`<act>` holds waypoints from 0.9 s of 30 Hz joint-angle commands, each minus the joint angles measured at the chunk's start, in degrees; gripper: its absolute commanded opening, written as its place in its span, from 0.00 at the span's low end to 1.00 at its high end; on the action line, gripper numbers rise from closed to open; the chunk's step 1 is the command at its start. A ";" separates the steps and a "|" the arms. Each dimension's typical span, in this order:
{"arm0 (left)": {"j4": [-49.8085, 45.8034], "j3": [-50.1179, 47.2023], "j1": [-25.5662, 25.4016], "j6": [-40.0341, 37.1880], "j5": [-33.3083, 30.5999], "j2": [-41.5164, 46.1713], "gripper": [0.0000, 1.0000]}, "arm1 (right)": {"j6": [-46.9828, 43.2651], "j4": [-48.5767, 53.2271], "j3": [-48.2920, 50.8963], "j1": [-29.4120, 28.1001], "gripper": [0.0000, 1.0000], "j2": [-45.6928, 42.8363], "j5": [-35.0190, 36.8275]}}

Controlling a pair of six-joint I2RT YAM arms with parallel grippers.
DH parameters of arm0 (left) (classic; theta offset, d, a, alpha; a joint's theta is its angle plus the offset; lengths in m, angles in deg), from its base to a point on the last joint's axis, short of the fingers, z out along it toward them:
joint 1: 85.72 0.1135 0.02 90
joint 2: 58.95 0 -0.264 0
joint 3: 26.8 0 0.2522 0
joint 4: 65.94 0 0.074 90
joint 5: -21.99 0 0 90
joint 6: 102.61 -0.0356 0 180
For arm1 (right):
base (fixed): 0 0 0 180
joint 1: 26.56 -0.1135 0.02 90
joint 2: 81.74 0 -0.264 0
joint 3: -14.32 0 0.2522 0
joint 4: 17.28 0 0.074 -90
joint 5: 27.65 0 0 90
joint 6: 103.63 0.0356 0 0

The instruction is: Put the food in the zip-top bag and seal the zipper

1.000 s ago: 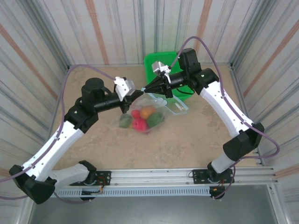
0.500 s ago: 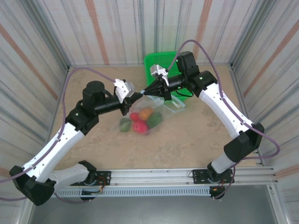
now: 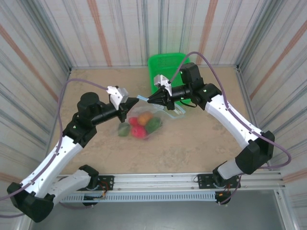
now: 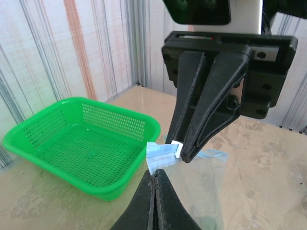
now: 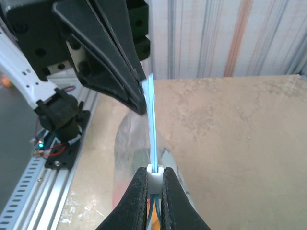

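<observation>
The left pincer [image 3: 136, 99] was closed tight on one end of the zipper [image 3: 143, 98], and the right pincer [image 3: 149, 99] was pinched shut on the same pale blue strip just beside it, with a small white piece showing between its fingers. The two tips nearly met, the left coming in from 9 o'clock and the right from 3 o'clock. The strip was lifted above the desk [image 3: 201, 139], and the clear zip-top bag [image 3: 165, 114] hung from it toward 6 o'clock, its lower part lying on the desk near the middle. The food [image 3: 139, 132] sat bunched inside the bag: red, orange and green toy pieces touching one another. A green mesh basket [image 3: 158, 62] stood at the desk's 12 o'clock edge, just behind the right pincer.

In the left wrist view the left pincer [image 4: 154, 173] met the strip's corner from below.
</observation>
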 commanded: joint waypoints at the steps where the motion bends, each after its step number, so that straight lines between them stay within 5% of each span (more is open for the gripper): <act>1: 7.08 -0.46 2.67 3.16 -0.93 3.72 0.00 | 1.48 0.46 2.64 1.09 0.00 -1.99 5.03; 16: 5.48 -5.45 3.09 7.18 -19.29 12.38 0.00 | 6.76 -2.38 16.11 1.09 0.00 -9.62 17.41; 27: 4.25 -8.57 3.48 9.28 -25.10 16.05 0.00 | 10.30 -3.06 26.51 1.44 0.00 -17.13 27.43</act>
